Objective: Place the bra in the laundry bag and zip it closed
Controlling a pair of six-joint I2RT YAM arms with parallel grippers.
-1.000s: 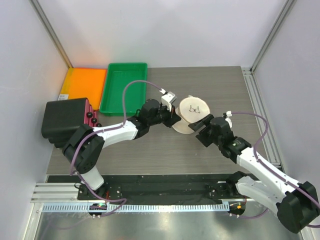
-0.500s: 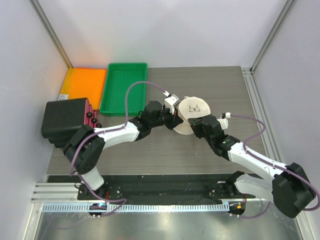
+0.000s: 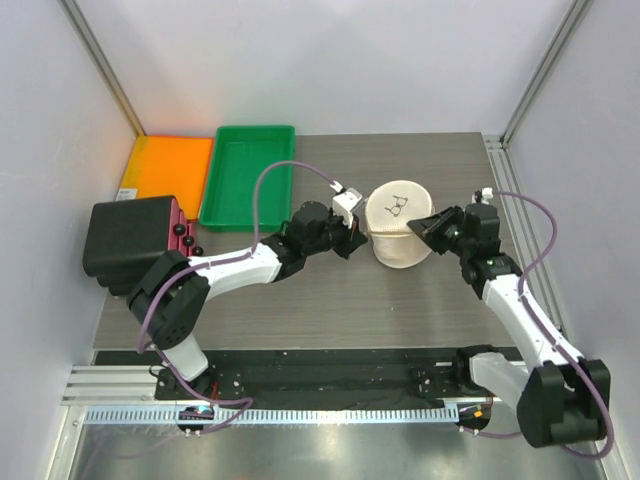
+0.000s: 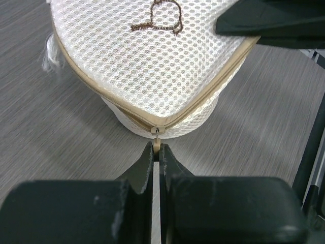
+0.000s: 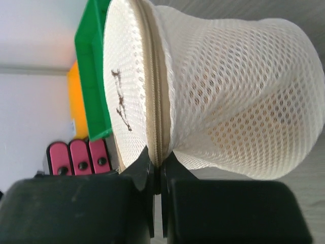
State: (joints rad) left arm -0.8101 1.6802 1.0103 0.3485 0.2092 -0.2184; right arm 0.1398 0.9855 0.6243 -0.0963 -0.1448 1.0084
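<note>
The laundry bag [image 3: 400, 238], a cream mesh pouch with a dark mark on its lid, stands puffed up at mid-table. My left gripper [image 3: 352, 236] is at its left side, shut on the tan zipper pull [image 4: 158, 145] at the lid's edge. My right gripper [image 3: 422, 228] is on the bag's right side, shut on the zipped rim [image 5: 157, 127]. The bag [image 4: 147, 66] is in the upper part of the left wrist view, with the right fingers [image 4: 269, 23] at the top right. The bra shows only as a faint orange-yellow tint [image 5: 223, 131] through the mesh.
A green tray [image 3: 248, 175] and a flat orange tray [image 3: 167, 165] lie at the back left. A black box [image 3: 125, 238] with pink-red pieces [image 3: 180, 238] beside it sits at the left edge. Metal frame rails run along the right side.
The right gripper swung from the bag's near side to its right side and shut on the rim. The bag shifted a little to the right and turned. The left gripper stayed shut on the pull.
</note>
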